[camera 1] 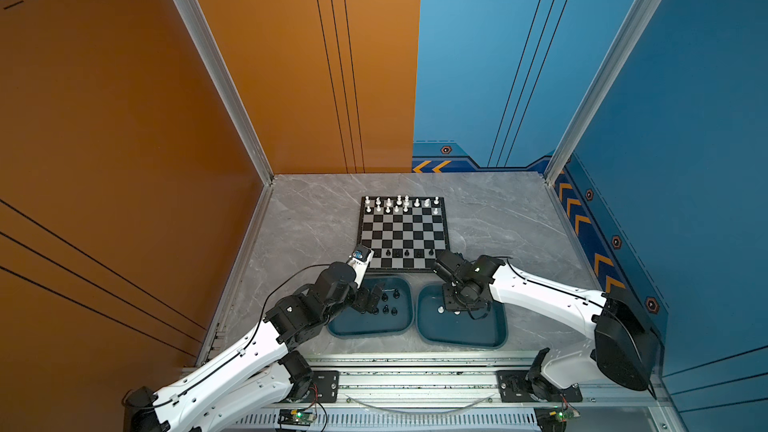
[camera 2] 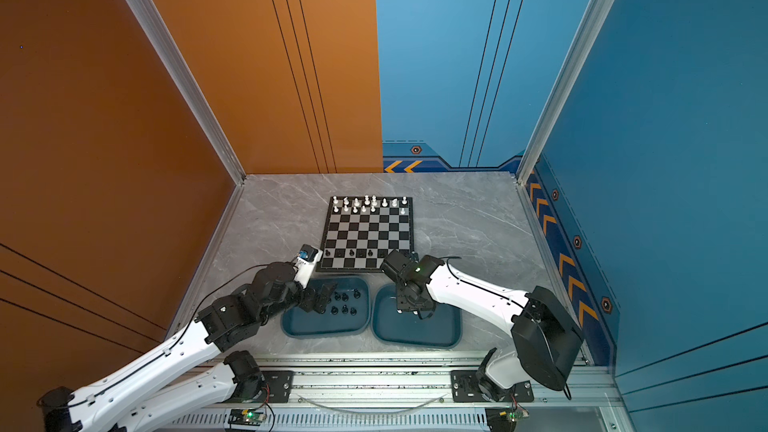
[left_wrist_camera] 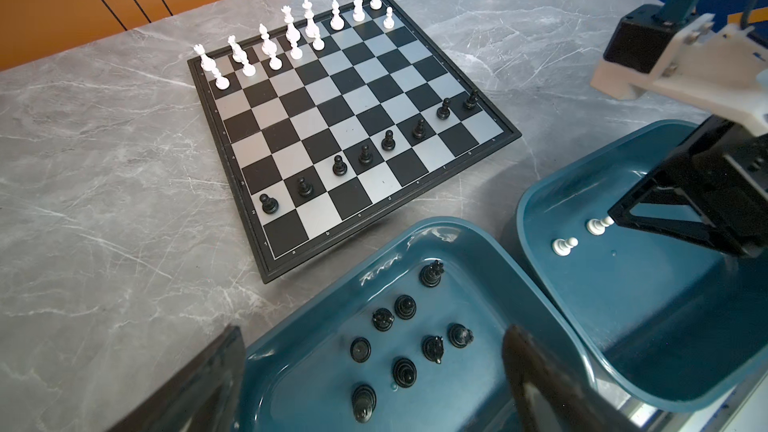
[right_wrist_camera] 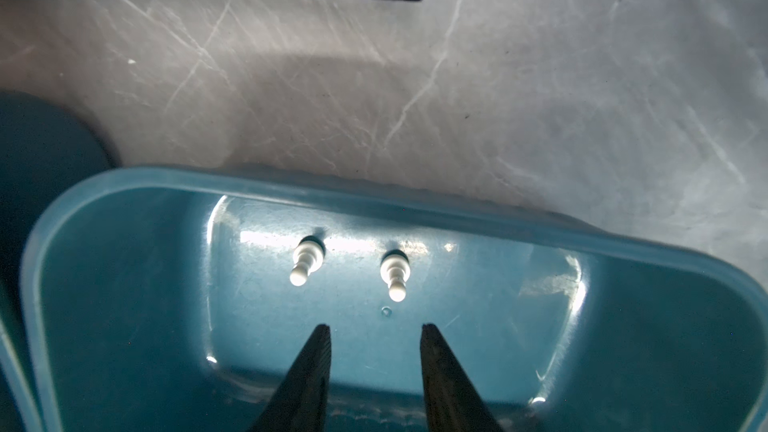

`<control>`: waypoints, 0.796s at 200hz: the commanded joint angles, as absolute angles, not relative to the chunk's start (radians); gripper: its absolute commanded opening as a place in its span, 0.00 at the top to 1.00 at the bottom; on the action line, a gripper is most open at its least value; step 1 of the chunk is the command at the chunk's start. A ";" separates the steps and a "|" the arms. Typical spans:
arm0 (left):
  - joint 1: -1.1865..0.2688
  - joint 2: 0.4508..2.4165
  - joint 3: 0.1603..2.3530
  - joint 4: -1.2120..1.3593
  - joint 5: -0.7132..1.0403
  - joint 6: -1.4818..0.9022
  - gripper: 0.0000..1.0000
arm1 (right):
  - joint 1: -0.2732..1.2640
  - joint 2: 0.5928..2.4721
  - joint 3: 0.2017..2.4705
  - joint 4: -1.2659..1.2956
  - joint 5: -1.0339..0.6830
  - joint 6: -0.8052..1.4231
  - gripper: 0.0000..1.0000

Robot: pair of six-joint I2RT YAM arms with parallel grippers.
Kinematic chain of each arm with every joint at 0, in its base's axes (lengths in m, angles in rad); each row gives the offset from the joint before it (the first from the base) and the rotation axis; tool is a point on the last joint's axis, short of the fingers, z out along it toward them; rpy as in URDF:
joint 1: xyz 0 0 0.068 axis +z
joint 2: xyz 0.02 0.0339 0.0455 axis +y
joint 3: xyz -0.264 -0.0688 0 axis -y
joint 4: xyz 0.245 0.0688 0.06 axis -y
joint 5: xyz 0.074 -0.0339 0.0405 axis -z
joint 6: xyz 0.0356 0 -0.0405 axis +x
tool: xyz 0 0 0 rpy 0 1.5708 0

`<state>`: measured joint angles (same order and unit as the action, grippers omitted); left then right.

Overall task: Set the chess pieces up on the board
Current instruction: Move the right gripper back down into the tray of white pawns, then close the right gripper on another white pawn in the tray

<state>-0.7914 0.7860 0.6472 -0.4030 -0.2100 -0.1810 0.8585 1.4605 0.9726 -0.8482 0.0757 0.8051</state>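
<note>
Two white pawns (right_wrist_camera: 307, 261), seemingly upright, before parted right claw (right_wrist_camera: 372, 326).

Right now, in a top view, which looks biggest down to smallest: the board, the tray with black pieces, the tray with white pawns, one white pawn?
1. the board
2. the black-piece tray and the white-pawn tray, too alike to rank
3. the white pawn
</note>
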 commanded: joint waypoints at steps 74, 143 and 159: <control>-0.784 0.794 0.639 -0.402 -0.229 -0.179 0.02 | 0.851 1.536 0.908 -0.771 0.030 0.833 0.66; -0.779 0.812 0.652 -0.399 -0.236 -0.175 0.03 | 0.807 1.539 0.887 -0.739 0.001 0.807 0.71; -0.778 0.829 0.665 -0.400 -0.235 -0.169 0.03 | 0.805 1.539 0.882 -0.732 -0.002 0.805 0.71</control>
<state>-0.7849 0.8089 0.6468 -0.4011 -0.2150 -0.1806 0.8112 1.5284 0.9001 -0.7479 0.0162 0.8131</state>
